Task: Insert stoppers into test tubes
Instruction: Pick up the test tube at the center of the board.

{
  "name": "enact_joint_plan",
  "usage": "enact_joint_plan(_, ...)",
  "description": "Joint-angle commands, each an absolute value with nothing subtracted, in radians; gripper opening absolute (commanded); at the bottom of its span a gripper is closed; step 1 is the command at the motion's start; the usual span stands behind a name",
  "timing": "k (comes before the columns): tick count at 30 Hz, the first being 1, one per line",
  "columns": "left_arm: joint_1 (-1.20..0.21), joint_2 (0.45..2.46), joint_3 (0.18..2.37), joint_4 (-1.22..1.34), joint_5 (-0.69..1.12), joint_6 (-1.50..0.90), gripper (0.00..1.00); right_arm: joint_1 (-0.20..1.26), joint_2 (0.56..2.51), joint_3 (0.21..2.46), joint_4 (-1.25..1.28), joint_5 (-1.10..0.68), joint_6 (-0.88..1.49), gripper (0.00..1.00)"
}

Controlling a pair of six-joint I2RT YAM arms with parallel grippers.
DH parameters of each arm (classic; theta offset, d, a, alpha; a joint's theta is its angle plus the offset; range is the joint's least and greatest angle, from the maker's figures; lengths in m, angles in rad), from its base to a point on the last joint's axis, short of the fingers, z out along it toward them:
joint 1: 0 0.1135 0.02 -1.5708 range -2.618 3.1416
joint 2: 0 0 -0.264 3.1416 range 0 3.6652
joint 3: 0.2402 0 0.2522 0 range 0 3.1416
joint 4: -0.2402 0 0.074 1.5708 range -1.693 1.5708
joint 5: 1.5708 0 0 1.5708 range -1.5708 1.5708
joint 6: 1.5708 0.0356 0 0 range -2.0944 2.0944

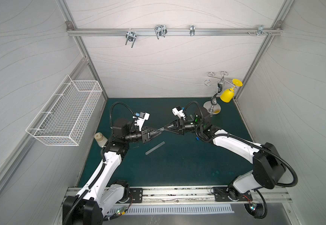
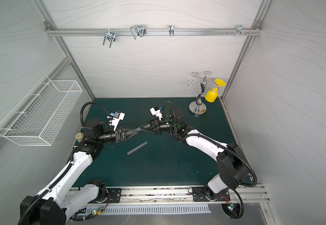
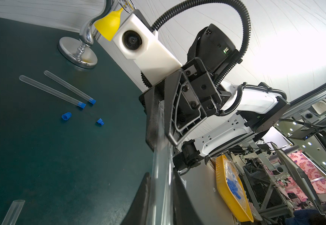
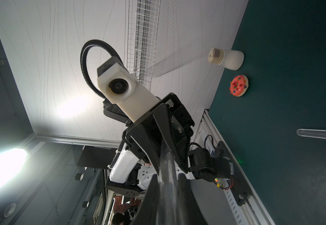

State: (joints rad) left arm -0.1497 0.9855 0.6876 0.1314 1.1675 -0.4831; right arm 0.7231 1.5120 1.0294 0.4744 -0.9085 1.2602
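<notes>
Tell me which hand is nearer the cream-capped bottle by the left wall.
Left. The left hand is at mid-mat, toward the bottle; the right hand faces it tip to tip, just beyond, both on one test tube.

Clock set on mat (image 1: 177, 165) in top views, 12 = back wall. L gripper (image 1: 159, 132) & R gripper (image 1: 165, 128) meet tip to tip just 12-side of ctr. The held tube (image 3: 162, 155) bridges them, one end btwn each one's fingers. On mat just at 6 of that spot: loose tube (image 1: 155, 148), lying along the 2–8 line. At 9, mat edge, beside L arm: bottle (image 1: 100, 139), w/ basket (image 1: 66, 113) on wall beyond, at 10. At 1–2, back corner: stand (image 1: 213, 109), and cup (image 1: 226, 95) hangs on its 3 side. Two capped tubes (image 3: 51, 91) lie side by side on mat near stand base, a stopper in one end of each. Two loose stoppers (image 3: 66, 116) sit just off those ends. On mat near bottle, not touching: donut (image 4: 238, 85).
</notes>
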Motion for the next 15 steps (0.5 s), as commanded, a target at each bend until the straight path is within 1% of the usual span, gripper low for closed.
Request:
enact_joint_plan(1, -0.153, 0.989, 0.71, 0.172, 1.16, -0.493, 0.22, 0.744, 1.527, 1.052, 0.485, -0.913, 1.264, 0.04)
enact_joint_plan(6, -0.153, 0.989, 0.715, 0.172, 1.157, -0.5, 0.24, 0.744, 1.522, 1.045, 0.477, -0.911, 1.257, 0.04)
enact_joint_plan(8, -0.153, 0.989, 0.715, 0.173, 1.157, -0.502, 0.29, 0.744, 1.518, 1.039, 0.478, -0.908, 1.256, 0.04)
enact_joint_plan(10, -0.153, 0.989, 0.715, 0.177, 1.157, -0.504, 0.3, 0.744, 1.517, 1.033, 0.476, -0.905, 1.255, 0.04)
enact_joint_plan(15, -0.153, 0.989, 0.713, 0.18, 1.155, -0.505, 0.18, 0.744, 1.516, 1.024, 0.479, -0.899, 1.254, 0.04)
